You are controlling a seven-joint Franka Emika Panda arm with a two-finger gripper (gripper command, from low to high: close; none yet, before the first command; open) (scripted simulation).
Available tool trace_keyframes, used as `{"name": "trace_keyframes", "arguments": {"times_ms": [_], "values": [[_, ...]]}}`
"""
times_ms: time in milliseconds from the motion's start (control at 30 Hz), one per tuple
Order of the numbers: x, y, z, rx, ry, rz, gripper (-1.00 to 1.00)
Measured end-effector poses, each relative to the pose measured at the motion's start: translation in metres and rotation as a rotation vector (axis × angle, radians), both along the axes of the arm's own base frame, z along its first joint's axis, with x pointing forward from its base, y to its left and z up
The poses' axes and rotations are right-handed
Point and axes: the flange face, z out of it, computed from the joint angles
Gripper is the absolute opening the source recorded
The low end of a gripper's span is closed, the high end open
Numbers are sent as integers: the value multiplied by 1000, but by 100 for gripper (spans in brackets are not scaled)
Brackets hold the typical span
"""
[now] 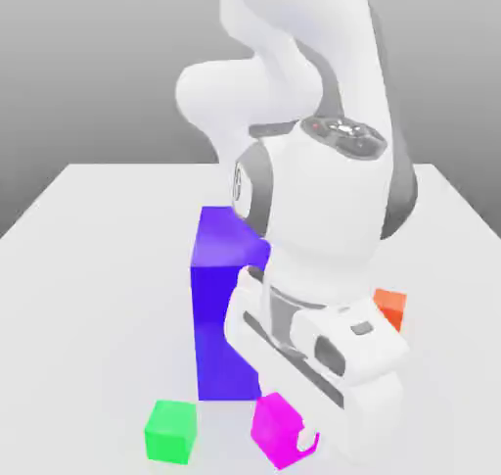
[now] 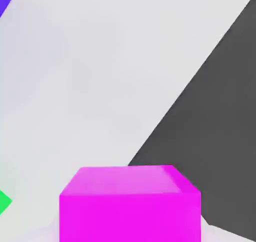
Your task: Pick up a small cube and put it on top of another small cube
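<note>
You had the tool [image 1: 305, 442] at the magenta cube [image 1: 277, 427], grip state I cannot tell; it looked light and rigid, best pinched across opposite flat faces.

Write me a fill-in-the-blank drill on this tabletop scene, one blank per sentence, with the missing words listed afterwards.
1. The small cube nearest the robot's hand is coloured ____.
2. In the exterior view, the small green cube lies to the ____ of the small magenta cube.
3. The tallest thing on the white table is the ____ rectangular block.
4. The small orange cube sits at the exterior view's ____ of the arm.

Missing words: magenta; left; blue; right
</note>
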Motion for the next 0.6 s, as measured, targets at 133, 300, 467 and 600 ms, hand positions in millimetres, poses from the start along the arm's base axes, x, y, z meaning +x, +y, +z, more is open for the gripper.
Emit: {"name": "trace_keyframes", "arguments": {"times_ms": [133,300,467,600], "values": [[-26,-53,5,30,40,13,-100],[-80,-91,-7,136,90,13,-100],[-84,-93,-51,149,92,18,-100],[-86,-93,-67,150,94,16,100]]}}
